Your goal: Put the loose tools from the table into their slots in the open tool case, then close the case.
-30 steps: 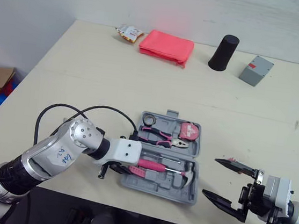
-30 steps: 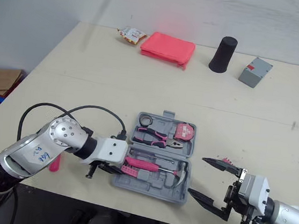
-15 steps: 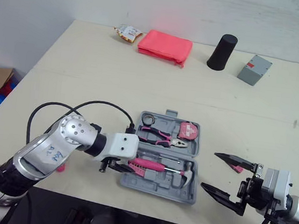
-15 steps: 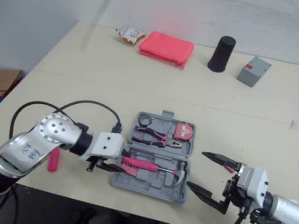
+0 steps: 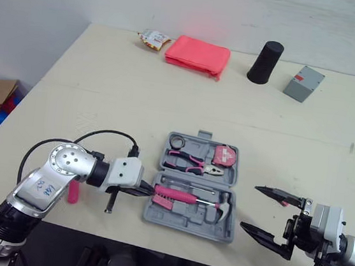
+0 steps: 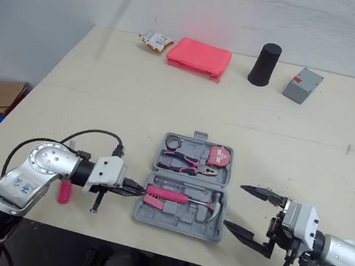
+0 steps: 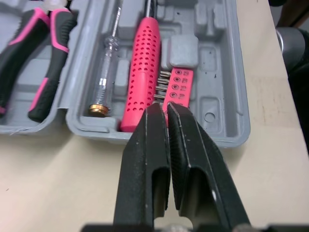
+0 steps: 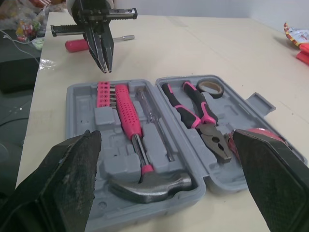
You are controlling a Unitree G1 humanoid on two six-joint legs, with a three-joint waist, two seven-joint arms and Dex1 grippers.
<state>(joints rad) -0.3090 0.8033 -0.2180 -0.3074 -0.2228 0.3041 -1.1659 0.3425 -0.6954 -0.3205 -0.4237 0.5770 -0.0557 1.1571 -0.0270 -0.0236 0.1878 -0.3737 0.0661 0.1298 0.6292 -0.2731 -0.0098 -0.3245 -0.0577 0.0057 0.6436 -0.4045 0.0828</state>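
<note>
Currently the case (image 5: 184,218) sits open on the table (image 5: 136,102), near its front edge, with the hammer (image 5: 183,196) and pliers (image 5: 190,163) slotted. Left end effector (image 7: 165,107) is almost closed and empty, tips at the case's left rim by the bit strip (image 7: 177,92). Right end effector (image 5: 249,208) is wide open and empty, right of the case. A loose screwdriver (image 5: 73,192) lies beside the left forearm. Pouch (image 5: 197,55), cylinder (image 5: 265,62) and box (image 5: 304,83) stand at the far edge, well apart.

Silver left arm (image 5: 47,182), bolted round joint, looping black cable (image 5: 109,132), blue scrawled marking — black tapered fingers (image 7: 147,164)
</note>
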